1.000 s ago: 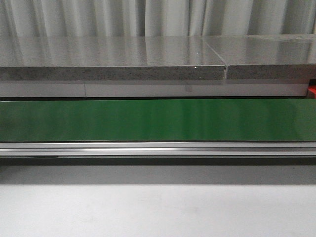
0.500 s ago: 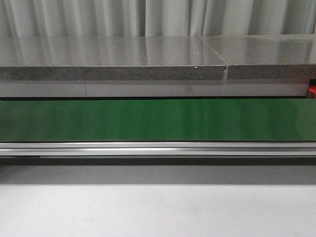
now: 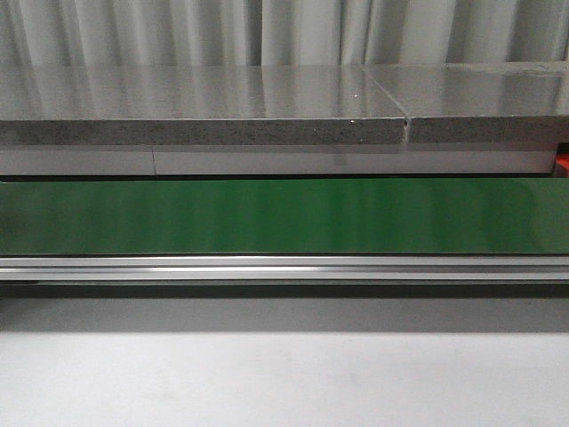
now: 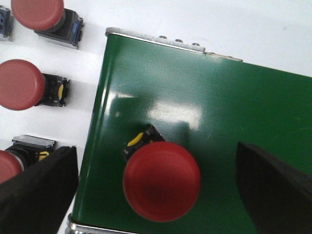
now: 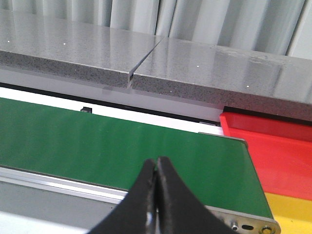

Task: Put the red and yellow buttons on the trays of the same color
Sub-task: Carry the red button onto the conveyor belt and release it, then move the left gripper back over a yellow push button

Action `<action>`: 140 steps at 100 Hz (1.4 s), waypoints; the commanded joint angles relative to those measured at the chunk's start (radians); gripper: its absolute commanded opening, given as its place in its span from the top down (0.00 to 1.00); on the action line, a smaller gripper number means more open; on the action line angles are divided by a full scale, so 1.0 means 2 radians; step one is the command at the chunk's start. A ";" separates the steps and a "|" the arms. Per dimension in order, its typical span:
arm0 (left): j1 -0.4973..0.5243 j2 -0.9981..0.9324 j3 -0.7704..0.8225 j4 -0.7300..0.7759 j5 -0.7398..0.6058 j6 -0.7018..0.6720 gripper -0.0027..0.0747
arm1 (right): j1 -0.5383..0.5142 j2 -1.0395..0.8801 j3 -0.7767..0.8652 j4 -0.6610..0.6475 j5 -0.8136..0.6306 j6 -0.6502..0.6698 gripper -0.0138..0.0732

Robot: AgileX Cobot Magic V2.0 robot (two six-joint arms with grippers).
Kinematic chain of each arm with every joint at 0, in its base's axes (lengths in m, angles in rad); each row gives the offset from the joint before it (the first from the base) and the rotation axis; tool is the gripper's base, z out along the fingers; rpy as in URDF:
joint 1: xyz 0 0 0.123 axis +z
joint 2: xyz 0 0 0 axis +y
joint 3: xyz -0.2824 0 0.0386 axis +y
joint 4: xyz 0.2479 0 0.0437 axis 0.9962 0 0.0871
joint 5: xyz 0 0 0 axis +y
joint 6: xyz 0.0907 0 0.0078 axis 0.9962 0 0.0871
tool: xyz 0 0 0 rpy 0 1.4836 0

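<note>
Left gripper [image 4: 156, 195] hovering with fingers [image 4: 36, 187] spread apart, straddling a red button [image 4: 161, 181] near the end of the green belt [image 4: 234, 112], presumably lining up to grip it. Button lying tilted, cap toward the camera, long axis running back through its black-and-yellow base. More red buttons [image 4: 19, 91] waiting beside the belt. Right gripper [image 5: 156, 175] closed on nothing, idling near the red tray [image 5: 278, 151] and yellow tray [image 5: 292, 212].
</note>
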 commanded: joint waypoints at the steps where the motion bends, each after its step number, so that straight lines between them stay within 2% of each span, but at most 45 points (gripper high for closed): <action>1: -0.003 -0.019 -0.015 -0.008 -0.023 0.002 0.14 | 0.000 -0.007 -0.005 -0.004 -0.040 -0.002 0.92; 32: -0.003 -0.027 -0.068 -0.079 -0.041 0.042 0.14 | 0.000 -0.007 -0.005 -0.004 -0.040 -0.002 0.92; 68: 0.014 -0.093 -0.064 -0.065 -0.041 0.029 0.14 | 0.000 -0.007 -0.005 -0.004 -0.040 -0.002 0.92; 86: 0.058 -0.138 -0.010 -0.054 -0.055 0.016 0.14 | 0.000 -0.007 -0.005 -0.004 -0.040 -0.002 0.92; 117: 0.182 -0.217 0.139 -0.053 -0.116 -0.006 0.14 | 0.000 -0.007 -0.005 -0.004 -0.040 -0.002 0.92; 140: 0.245 -0.228 0.242 -0.052 -0.160 -0.007 0.14 | 0.000 -0.007 -0.005 -0.004 -0.040 -0.002 0.92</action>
